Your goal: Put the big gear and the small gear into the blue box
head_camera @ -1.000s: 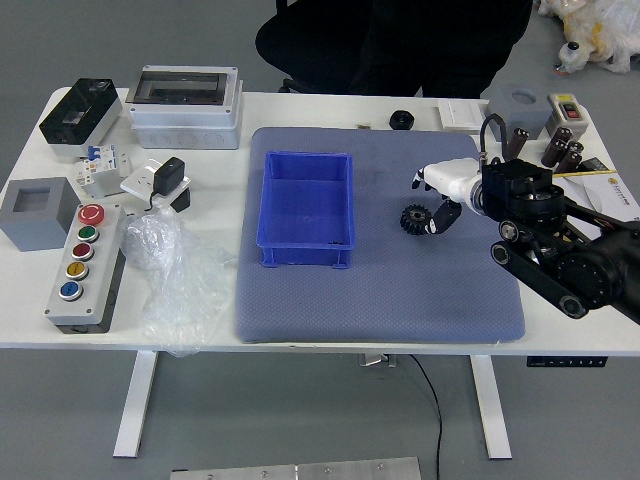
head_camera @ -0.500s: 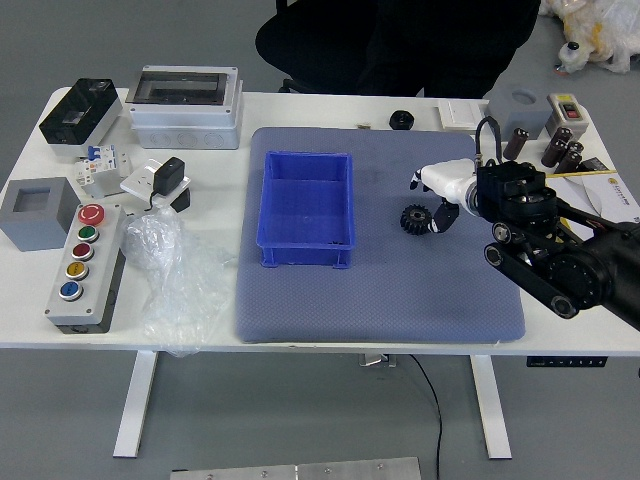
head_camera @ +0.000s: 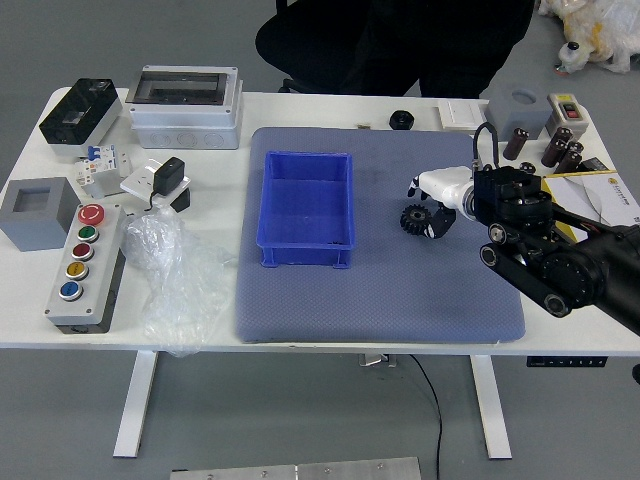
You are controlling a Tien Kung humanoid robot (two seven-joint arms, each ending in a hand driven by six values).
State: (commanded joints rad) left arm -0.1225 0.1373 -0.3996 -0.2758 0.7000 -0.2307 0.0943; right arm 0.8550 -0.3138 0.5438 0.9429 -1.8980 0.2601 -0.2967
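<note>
Neither gear shows inside the blue box (head_camera: 305, 200), so as far as can be seen the task is at its first pick, with both placements still to do. One black gear (head_camera: 413, 219) lies to the right of the blue box, apart from it; whether it is the big or the small one, I cannot tell. The right robot hand (head_camera: 424, 207) is at that gear, fingers apart, one tip against or just over its right edge, and no firm grip shows. A round black piece (head_camera: 402, 120) sits beyond the blue box and to its right, possibly the second gear, but its edge is too small to read. Closing on the near gear, lifting it and carrying it left to the blue box seems to come next.
</note>
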